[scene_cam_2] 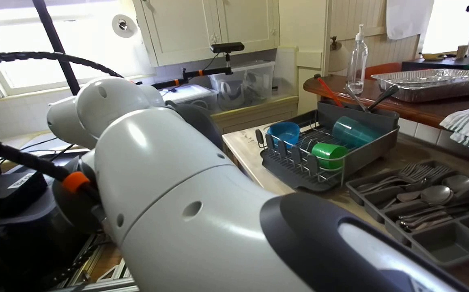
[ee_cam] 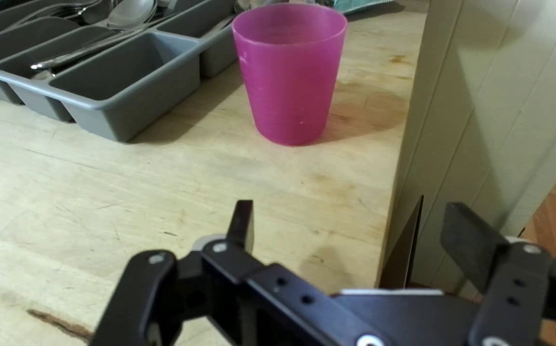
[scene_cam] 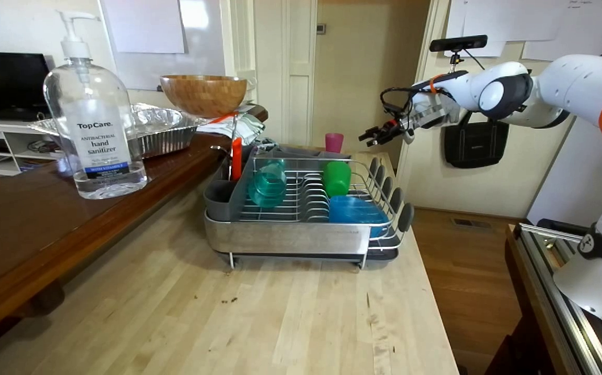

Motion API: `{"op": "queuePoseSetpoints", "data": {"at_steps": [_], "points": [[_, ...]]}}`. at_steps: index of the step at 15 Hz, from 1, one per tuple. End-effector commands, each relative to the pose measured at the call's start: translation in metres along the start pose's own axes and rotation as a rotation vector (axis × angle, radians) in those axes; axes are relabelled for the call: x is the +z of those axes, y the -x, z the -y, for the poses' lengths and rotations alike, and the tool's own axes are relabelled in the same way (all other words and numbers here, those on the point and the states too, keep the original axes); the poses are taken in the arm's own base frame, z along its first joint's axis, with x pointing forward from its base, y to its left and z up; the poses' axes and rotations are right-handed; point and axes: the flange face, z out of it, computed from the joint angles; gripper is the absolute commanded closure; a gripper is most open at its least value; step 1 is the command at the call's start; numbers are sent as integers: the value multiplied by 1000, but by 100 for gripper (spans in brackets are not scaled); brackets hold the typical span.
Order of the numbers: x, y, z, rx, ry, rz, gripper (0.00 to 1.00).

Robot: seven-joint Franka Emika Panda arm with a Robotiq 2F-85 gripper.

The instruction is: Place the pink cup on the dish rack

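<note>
Wrist view: the jaws are spread wide, a broad gap being left between them. The pink cup [ee_cam: 290, 81] is seen upright on the pale desk [ee_cam: 114, 192], mouth up, outside the dish rack [scene_cam: 288, 239]. In an exterior view, the pink cup is sighted past the far side of the dish rack, its lower part hidden. In that view the jaws, carried by the white arm [scene_cam: 582, 83], are observed past the same side of the dish rack, toward its grey-tipped prongs [scene_cam: 406, 217], and raised above the pale desk. The cutlery tray [ee_cam: 157, 103] is set beside the dish rack, on the side where the pink cup is found; forks [scene_cam_2: 423, 171] and spoons [scene_cam_2: 457, 182] are noted in it.

Recorded inside the dish rack in both exterior views: the teal-green cup [scene_cam: 268, 187], tilted, next to the utensil holder [scene_cam: 221, 211]; the green cup [scene_cam_2: 328, 156], also tilted, toward the prongs; and the blue vessel [scene_cam_2: 284, 132], likewise toward the prongs. A red-handled utensil [scene_cam_2: 329, 92] is stood in the utensil holder. Past the holder side of the dish rack, the brown desk [scene_cam: 46, 219] is seen, by which the hand sanitizer bottle [scene_cam: 100, 140] and the foil tray [scene_cam: 168, 143] are carried.
</note>
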Motion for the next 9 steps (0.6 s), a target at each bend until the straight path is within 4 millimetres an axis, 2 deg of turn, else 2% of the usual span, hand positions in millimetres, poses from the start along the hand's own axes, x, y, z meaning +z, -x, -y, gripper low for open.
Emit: {"op": "queuePoseSetpoints", "data": {"at_steps": [1, 2, 3, 4, 7, 9], "points": [[5, -1, 0, -38, 3, 16, 0], [38, 59, 2, -47, 5, 15, 0], [45, 67, 2, -52, 9, 25, 0], [58, 85, 1, -68, 20, 33, 0], [103, 159, -8, -113, 73, 43, 0], [125, 192, -15, -118, 88, 23, 0]]}}
